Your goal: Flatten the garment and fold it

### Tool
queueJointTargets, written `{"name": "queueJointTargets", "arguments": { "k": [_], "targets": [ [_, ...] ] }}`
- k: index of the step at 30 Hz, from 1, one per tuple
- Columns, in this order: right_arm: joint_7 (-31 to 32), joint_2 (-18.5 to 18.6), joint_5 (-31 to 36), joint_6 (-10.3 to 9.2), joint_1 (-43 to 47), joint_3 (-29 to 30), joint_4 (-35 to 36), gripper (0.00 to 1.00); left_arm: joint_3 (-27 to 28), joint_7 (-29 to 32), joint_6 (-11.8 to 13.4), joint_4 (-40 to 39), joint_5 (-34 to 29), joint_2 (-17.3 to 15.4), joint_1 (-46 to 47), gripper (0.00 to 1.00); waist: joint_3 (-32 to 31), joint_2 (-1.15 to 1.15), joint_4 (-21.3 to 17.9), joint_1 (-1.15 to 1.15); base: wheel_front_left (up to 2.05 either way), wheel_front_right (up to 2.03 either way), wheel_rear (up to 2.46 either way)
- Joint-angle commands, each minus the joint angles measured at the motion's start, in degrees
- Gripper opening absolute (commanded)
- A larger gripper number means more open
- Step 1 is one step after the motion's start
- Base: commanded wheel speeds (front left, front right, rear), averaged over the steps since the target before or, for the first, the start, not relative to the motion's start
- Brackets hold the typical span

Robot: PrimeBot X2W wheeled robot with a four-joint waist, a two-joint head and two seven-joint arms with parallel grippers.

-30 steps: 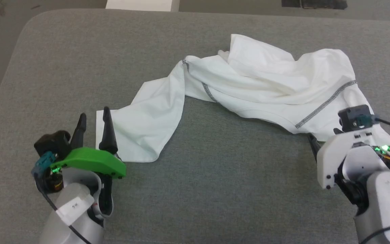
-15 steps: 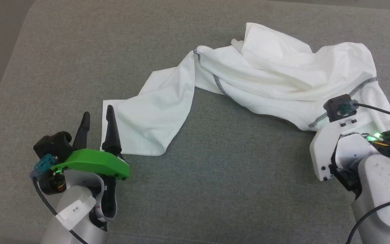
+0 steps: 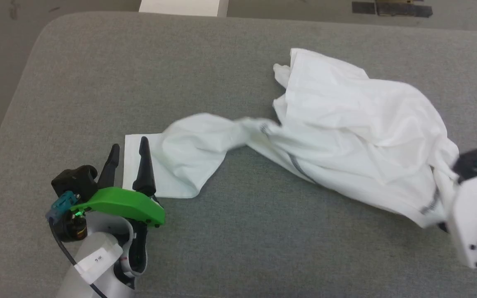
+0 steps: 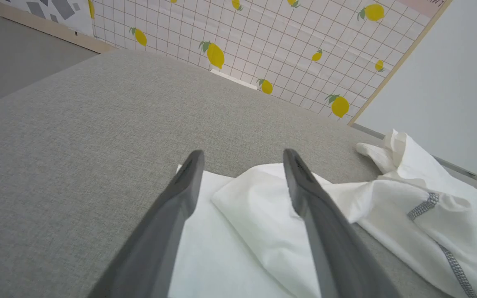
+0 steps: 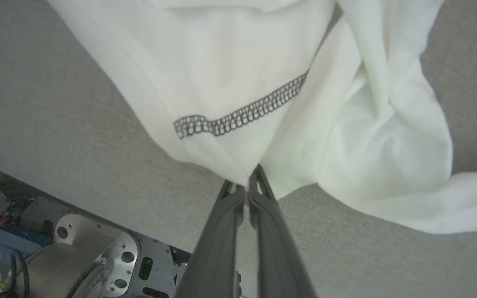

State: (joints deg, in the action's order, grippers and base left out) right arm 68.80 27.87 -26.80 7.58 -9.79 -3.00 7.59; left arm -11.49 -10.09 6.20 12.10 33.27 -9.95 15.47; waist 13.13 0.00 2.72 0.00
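Observation:
The garment (image 3: 346, 124), a white shirt with dark zigzag seams, lies crumpled across the grey table (image 3: 139, 82). Its bulk is on the right, and a twisted sleeve runs to the lower left. My left gripper (image 3: 127, 154) stands open at the sleeve's flat cuff end. In the left wrist view the left gripper (image 4: 242, 157) has its fingers on either side of the cuff fabric (image 4: 222, 248), just above it. My right gripper (image 5: 244, 182) is shut on a pinch of the garment's hem (image 5: 238, 120), lifted off the table. In the head view, a dark fingertip shows beside the cloth, at the left of the white wrist housing (image 3: 472, 223).
A white box (image 3: 182, 6) sits past the table's far edge, and a dark patch (image 3: 391, 7) lies on the floor beyond. The table's rounded corner is at the upper left. A lemon-patterned panel (image 4: 263, 41) stands behind the table. The robot's metal base (image 5: 77, 248) shows under the right gripper.
My right gripper has shut on the garment's hem and drawn it right and toward me. The body has bunched and the sleeve has twisted. The left gripper stays open. The camera has shifted.

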Motion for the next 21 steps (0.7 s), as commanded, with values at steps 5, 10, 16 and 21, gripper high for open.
{"name": "queueJointTargets", "arguments": {
  "k": [5, 10, 16, 21],
  "targets": [
    [6.9, -1.3, -1.0, -0.09, 5.3, 7.5, 2.9, 0.0, -0.8, 0.9, -0.1, 0.3, 0.1, -0.2, -0.8, 1.0, -1.3, 0.0, -0.3, 0.0, 0.0, 0.0, 0.0],
    [0.8, -5.8, -0.3, -0.09, 5.7, 10.4, 5.0, 1.0, -2.3, 2.5, -0.6, 0.9, -0.1, -0.3, -0.8, 1.0, -2.0, 0.0, -0.1, 0.0, 0.0, 0.0, 0.0],
    [-12.3, -12.8, -2.1, -0.09, 2.8, 16.0, 7.6, 1.0, -5.6, 6.7, -1.7, 1.8, -0.8, -0.8, -0.7, 1.0, -3.5, 0.0, -0.3, 0.0, 0.0, 0.0, 0.0],
    [-21.2, -16.2, 0.7, -0.09, 2.3, 20.2, 7.3, 1.0, -8.0, 15.3, -0.1, 4.7, -0.5, -1.2, -0.8, 1.0, -4.1, 0.0, -0.9, 0.0, 0.0, 0.0, 0.0]
  ]
}}
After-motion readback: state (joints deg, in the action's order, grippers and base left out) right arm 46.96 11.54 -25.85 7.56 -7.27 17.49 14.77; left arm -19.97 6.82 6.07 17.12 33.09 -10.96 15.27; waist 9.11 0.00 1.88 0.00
